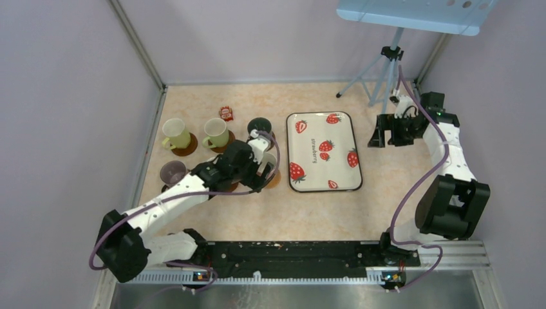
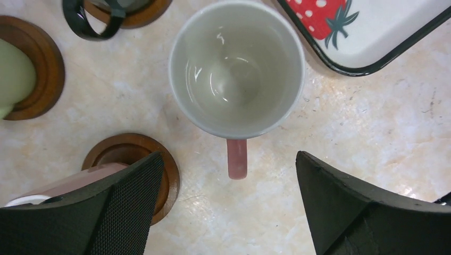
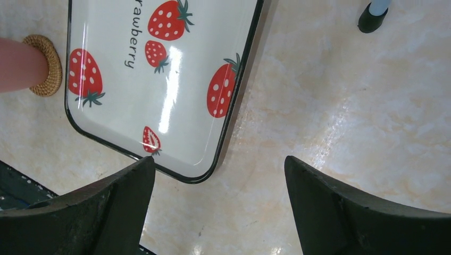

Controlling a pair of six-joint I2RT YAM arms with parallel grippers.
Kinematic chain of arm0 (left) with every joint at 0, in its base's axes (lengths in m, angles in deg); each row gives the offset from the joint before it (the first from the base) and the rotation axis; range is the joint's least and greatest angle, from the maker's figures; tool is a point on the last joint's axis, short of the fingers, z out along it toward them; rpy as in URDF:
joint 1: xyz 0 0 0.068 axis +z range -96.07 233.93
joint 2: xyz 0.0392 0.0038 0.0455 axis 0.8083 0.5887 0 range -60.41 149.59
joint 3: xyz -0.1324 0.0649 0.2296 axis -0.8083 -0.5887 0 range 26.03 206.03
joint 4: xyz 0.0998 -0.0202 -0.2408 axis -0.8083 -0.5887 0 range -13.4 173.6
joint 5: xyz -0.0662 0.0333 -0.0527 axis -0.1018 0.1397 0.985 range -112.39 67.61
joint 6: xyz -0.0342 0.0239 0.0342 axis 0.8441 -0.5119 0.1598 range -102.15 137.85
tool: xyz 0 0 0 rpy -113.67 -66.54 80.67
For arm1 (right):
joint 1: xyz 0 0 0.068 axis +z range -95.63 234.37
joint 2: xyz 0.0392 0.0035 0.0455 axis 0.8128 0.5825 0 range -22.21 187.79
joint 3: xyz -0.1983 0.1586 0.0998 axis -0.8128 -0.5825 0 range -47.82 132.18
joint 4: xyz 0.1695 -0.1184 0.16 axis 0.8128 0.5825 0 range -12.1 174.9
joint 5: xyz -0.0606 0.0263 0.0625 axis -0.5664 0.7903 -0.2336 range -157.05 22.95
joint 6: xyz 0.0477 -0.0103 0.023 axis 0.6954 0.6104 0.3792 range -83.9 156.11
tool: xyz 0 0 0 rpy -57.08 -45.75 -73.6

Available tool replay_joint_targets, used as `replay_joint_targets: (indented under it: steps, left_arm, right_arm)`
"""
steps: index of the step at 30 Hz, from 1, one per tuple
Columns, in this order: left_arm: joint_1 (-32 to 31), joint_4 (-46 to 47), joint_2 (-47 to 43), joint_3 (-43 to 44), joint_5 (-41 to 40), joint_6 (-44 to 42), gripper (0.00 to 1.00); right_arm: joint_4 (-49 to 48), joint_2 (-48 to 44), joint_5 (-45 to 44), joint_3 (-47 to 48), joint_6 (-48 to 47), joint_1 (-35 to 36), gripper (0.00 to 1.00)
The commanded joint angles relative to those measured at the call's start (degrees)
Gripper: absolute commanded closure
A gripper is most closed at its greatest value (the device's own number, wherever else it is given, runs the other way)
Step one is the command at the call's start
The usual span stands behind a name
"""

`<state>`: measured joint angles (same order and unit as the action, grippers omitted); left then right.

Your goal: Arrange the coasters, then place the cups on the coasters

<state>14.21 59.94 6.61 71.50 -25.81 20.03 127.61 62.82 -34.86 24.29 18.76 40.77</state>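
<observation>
My left gripper [image 2: 227, 156] hangs open above the pink cup [image 2: 236, 69], its fingers wide apart on either side of the handle and touching nothing. That cup [image 3: 18, 64] stands on the tan coaster [image 3: 45, 66] beside the tray. A brown coaster [image 2: 165, 170] at lower left carries a pale cup [image 2: 64, 183], mostly hidden by my finger. Two yellow-green cups [image 1: 174, 132] [image 1: 216, 132], the dark green cup [image 1: 259, 125] and the purple cup [image 1: 172, 172] each sit on brown coasters. My right gripper [image 3: 219, 159] is open and empty over bare table.
The strawberry-print tray [image 1: 319, 170] lies just right of the cups, with nothing on it. A small red packet [image 1: 226, 113] lies behind the cups. A tripod [image 1: 386, 71] stands at the back right, near my right gripper [image 1: 380, 134]. Walls close in left, back and right.
</observation>
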Motion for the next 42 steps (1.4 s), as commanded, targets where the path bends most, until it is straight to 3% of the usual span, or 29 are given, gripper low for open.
replay_joint_targets:
  steps: [1,10,23,33,42]
  left_arm:
    - [0.2,-4.0,-4.4,5.5,1.3,-1.7,0.01]
    - [0.4,-6.6,-1.6,20.4,2.0,-5.1,0.01]
    - [12.3,-15.5,23.1,49.9,19.1,-6.8,0.01]
    - [31.1,-18.2,34.0,59.8,27.9,-9.2,0.01]
    - [37.4,-17.5,32.3,59.9,24.6,-11.2,0.01]
  right_arm:
    - [-2.2,0.9,0.0,1.8,0.6,1.3,0.1]
    - [-4.0,4.2,-2.1,4.4,0.4,6.9,0.11]
    - [-7.5,10.4,-2.4,9.4,3.5,14.7,0.11]
    - [-9.6,12.4,-3.2,11.8,5.1,18.8,0.11]
    - [-11.1,16.1,-17.1,9.2,3.1,19.4,0.14]
